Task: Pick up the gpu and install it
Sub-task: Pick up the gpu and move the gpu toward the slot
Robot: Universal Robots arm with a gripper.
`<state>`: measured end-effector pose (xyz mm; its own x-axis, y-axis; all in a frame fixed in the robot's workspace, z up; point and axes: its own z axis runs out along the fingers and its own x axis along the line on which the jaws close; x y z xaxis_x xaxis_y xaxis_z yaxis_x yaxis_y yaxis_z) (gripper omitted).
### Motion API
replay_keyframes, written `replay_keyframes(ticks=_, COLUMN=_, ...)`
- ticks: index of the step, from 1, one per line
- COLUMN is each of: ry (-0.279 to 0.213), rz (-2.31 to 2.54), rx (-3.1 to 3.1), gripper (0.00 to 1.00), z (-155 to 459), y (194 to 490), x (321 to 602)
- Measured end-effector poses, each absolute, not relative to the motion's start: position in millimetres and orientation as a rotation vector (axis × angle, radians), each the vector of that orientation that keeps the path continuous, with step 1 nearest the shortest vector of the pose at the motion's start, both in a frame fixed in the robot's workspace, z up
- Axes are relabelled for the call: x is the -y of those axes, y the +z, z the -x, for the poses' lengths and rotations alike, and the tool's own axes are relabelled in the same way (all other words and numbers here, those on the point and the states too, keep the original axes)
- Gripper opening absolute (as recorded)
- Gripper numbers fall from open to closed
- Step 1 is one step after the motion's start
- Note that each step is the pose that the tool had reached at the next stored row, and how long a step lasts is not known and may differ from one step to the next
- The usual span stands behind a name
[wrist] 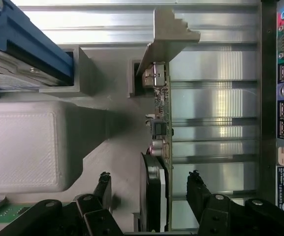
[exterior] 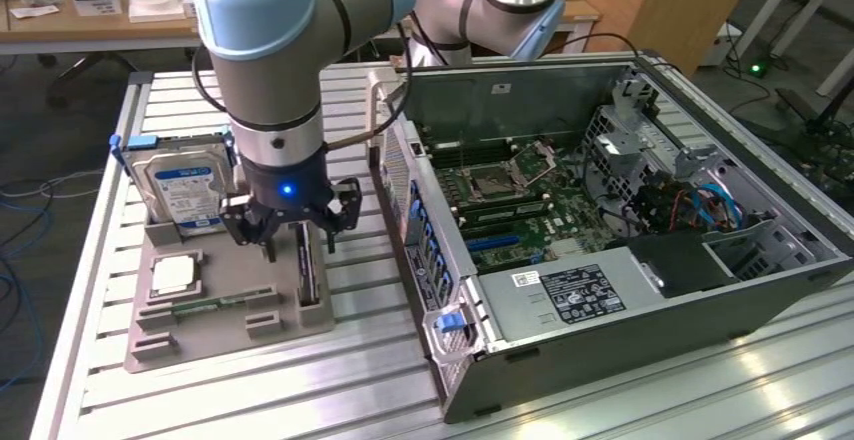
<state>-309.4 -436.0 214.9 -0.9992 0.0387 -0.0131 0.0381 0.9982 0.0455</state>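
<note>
We see the open black pincer (wrist: 149, 178) straddling the thin dark gpu card (wrist: 162, 118), which stands on edge. It seems light, stiff and fragile, so grip its flat faces.

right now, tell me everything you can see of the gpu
The gpu is a thin circuit card standing on its long edge in a slot of the grey holder, beside the open computer case. A silver metal bracket caps one end, small components line the board, and a round black fan sits on one face. The open gripper straddles it, a finger on each side, neither touching.
</note>
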Motion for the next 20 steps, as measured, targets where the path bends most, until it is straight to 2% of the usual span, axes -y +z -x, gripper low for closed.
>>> replay_keyframes(ticks=10, ry=0.071, rz=-0.063, rx=-3.127, gripper=0.72, z=309.4, y=208.6, x=435.8)
replay_keyframes(ticks=11, ry=0.071, rz=-0.063, rx=-3.127, gripper=0.71, z=309.4, y=208.6, x=435.8)
replay_keyframes(ticks=13, ry=0.071, rz=-0.063, rx=-3.127, gripper=0.58, z=309.4, y=208.6, x=435.9)
replay_keyframes(ticks=15, ry=0.071, rz=-0.063, rx=-3.127, gripper=0.58, z=309.3, y=208.5, x=436.2)
replay_keyframes(ticks=16, ry=0.071, rz=-0.063, rx=-3.127, gripper=0.52, z=309.2, y=208.5, x=436.2)
replay_keyframes(ticks=20, ry=0.07, rz=-0.063, rx=-3.127, gripper=0.52, z=309.1, y=208.5, x=436.3)
